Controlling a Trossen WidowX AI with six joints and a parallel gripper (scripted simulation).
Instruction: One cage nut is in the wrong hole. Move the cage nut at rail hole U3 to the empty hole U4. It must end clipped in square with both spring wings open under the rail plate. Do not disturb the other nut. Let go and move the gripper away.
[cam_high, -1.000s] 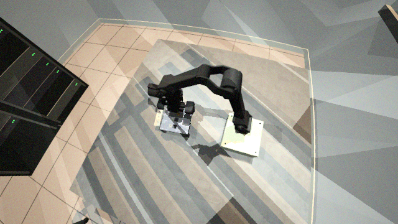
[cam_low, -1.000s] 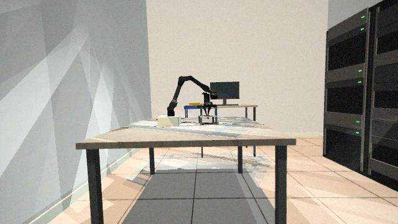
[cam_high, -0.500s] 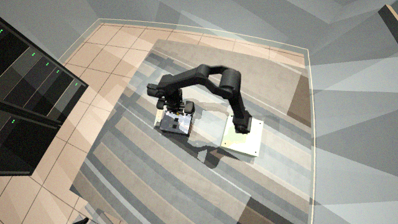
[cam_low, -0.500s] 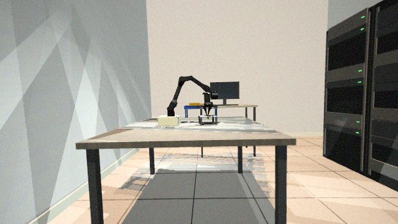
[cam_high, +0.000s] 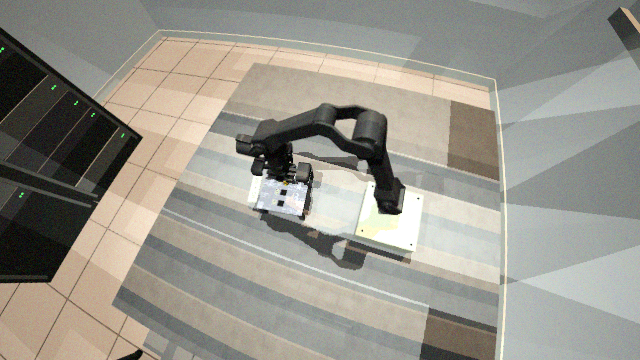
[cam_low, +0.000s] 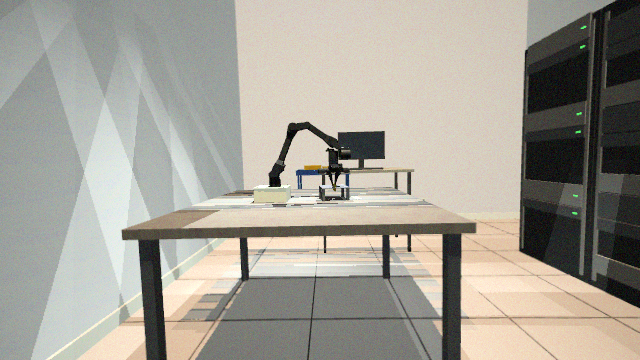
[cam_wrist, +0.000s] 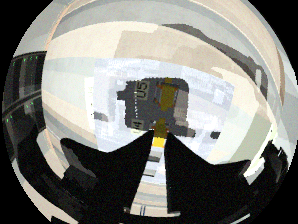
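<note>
From left to right as seen from above, a server rack (cam_high: 65, 185) (cam_low: 593, 100) (cam_wrist: 29, 97) comes first, cut off by the top view's edge. Next, on the counter (cam_high: 460, 275) (cam_low: 300, 229) (cam_wrist: 142, 45), is the raised rail plate (cam_high: 296, 202) (cam_low: 327, 186) (cam_wrist: 212, 95), part of it hidden beneath the claw (cam_high: 285, 179) (cam_low: 334, 187) (cam_wrist: 160, 135). The claw points down, its fingers nearly together, gripping the yellow cage nut (cam_high: 285, 183) (cam_low: 334, 189) (cam_wrist: 159, 132) at their tips. That nut is at the plate, near the partly covered label ending in 4; whether it sits in a hole, and how its spring wings lie, I cannot tell. The other nut (cam_wrist: 167, 97) is beside the U5 label, apart from the fingers. The U3 hole cannot be made out. The black arm (cam_high: 370, 127) (cam_low: 285, 147) arches over to its pale mounting block (cam_high: 387, 232) (cam_low: 265, 195) at the right.
</note>
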